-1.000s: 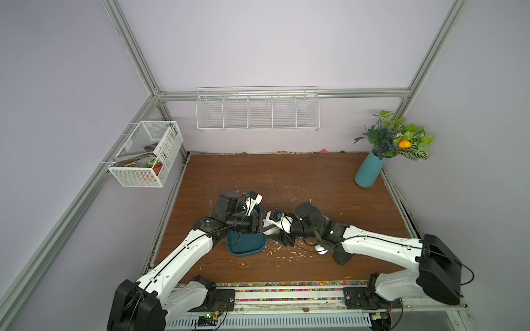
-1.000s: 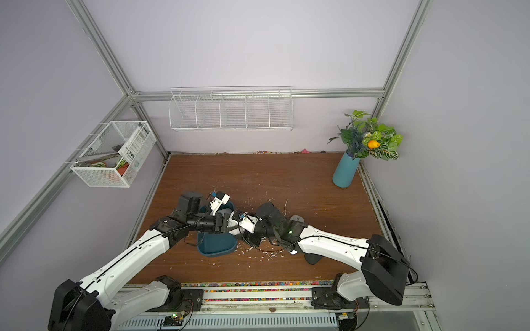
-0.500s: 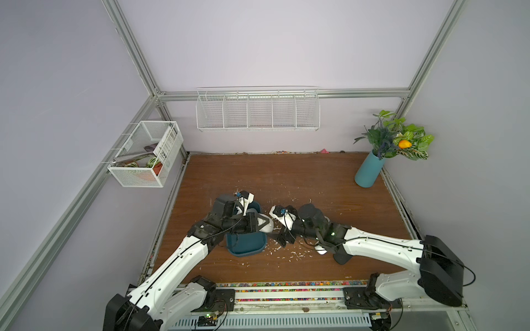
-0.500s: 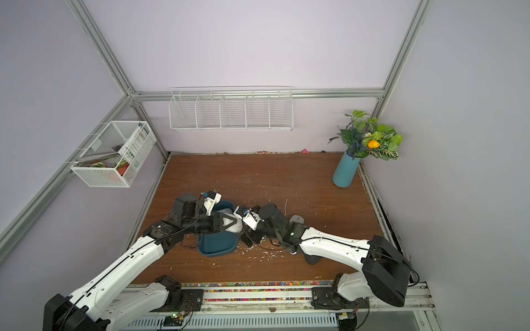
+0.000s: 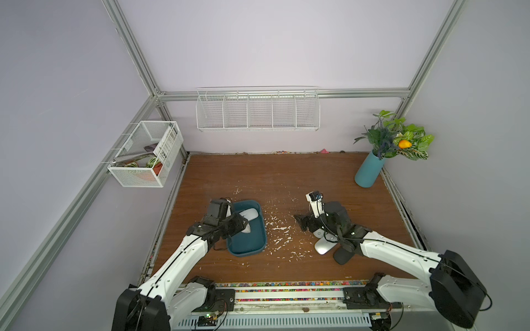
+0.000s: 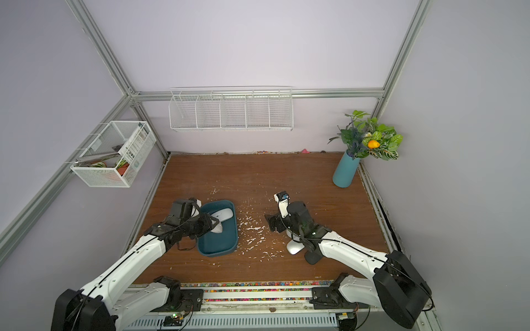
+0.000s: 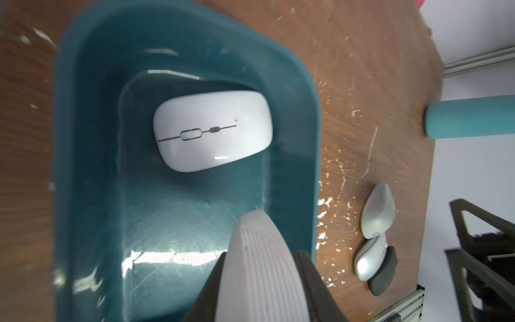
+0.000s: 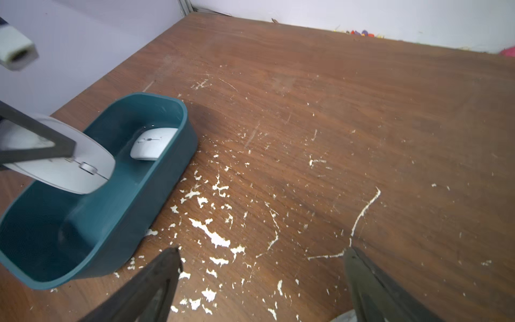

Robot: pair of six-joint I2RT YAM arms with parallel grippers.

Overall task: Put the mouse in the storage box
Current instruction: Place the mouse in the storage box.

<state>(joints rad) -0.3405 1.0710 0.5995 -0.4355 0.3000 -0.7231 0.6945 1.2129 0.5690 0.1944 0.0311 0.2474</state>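
Left gripper (image 7: 259, 278) clamped on mouse (image 7: 259, 245), pale grey, which we see hanging over storage box (image 7: 292, 92). Second mouse (image 7: 213, 131), white, lies flat at box's far end. Right gripper (image 8: 263, 251) spread wide, empty, over table (image 8: 334, 111) beside box.

White shells on left arm (image 5: 186, 255) and right arm (image 5: 395, 253); black joint housings, bulkiest nearest the base rail (image 5: 286, 295); thin black cables; right gripper (image 8: 263, 251) dark, triangular-fingered.
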